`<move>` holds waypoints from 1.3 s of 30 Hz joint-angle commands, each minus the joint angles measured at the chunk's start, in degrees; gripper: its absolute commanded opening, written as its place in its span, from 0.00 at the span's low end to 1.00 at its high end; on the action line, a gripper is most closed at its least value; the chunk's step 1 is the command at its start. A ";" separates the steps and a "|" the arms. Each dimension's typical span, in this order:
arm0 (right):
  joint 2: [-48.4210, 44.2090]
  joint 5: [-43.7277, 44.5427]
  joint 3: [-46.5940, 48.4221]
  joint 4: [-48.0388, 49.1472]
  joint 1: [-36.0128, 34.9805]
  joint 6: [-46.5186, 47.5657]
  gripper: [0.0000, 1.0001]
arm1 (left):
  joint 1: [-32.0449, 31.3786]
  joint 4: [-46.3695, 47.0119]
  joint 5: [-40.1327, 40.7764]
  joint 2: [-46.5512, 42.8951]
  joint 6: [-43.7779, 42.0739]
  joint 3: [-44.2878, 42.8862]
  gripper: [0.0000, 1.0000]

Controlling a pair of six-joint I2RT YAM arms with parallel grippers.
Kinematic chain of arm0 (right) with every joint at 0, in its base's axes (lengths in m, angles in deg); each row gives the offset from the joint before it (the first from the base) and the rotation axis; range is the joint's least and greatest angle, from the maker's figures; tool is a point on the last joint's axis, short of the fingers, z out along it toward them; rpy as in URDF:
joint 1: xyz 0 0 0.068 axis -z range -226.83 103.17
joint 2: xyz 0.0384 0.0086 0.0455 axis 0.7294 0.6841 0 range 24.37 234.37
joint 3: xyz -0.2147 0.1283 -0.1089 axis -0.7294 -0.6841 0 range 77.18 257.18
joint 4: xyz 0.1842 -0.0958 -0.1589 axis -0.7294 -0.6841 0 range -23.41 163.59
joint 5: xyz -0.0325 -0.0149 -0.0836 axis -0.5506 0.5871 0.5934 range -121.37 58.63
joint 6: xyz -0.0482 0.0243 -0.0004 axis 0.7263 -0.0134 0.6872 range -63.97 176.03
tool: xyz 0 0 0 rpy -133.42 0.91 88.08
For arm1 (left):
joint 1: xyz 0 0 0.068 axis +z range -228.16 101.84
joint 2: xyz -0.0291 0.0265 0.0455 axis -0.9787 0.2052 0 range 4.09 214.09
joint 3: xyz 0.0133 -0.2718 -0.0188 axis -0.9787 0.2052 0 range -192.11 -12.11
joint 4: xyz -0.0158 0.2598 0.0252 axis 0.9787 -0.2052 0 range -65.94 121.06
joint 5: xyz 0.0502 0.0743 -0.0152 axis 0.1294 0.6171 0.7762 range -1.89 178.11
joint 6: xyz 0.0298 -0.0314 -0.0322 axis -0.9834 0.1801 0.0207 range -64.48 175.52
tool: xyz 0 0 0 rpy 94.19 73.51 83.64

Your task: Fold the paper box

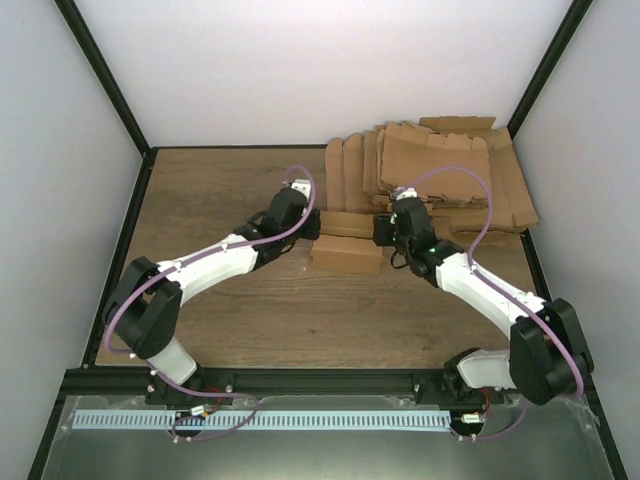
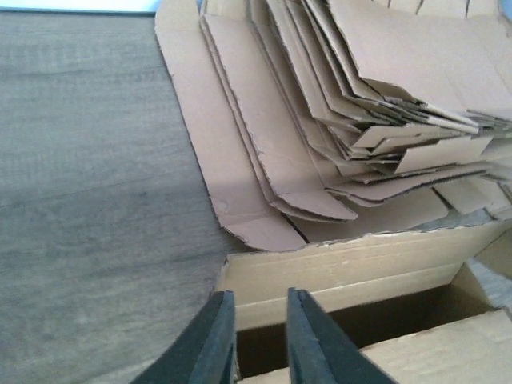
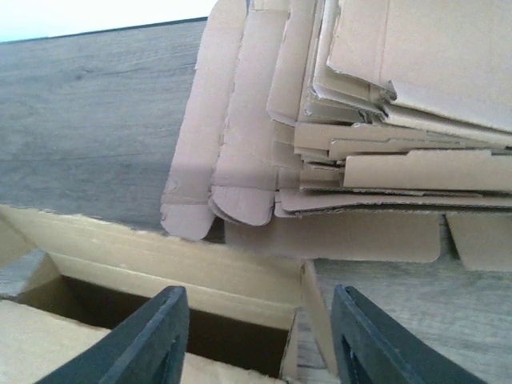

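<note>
The paper box (image 1: 345, 254) is a brown, open-topped oblong lying mid-table between both grippers. My left gripper (image 1: 314, 226) is at its left end. In the left wrist view the left gripper (image 2: 258, 302) has its jaws a narrow gap apart over the box's (image 2: 344, 272) left end, one finger outside and one over the dark interior, with nothing seen pinched. My right gripper (image 1: 384, 230) is at the right end. In the right wrist view the right gripper (image 3: 260, 294) is wide open and straddles the upright end flap (image 3: 314, 308) of the box (image 3: 160, 256).
A pile of flat brown cardboard blanks (image 1: 440, 170) lies fanned out just behind the box at the back right, also seen in the left wrist view (image 2: 336, 104) and the right wrist view (image 3: 360, 120). Bare wooden table (image 1: 200, 190) is at the left. Black frame posts border the table.
</note>
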 commanded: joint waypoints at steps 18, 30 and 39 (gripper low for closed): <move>0.09 -11.82 14.11 -12.87 0.10 10.22 0.79 | -0.23 -8.04 -15.24 -14.36 2.21 7.27 0.35; 31.46 -30.72 48.92 -30.13 8.10 14.98 0.40 | -5.18 11.94 -32.55 -2.18 8.51 14.69 0.04; 48.03 -36.02 62.64 -46.04 8.67 22.31 0.01 | -5.26 18.53 -29.50 3.66 9.18 14.45 0.04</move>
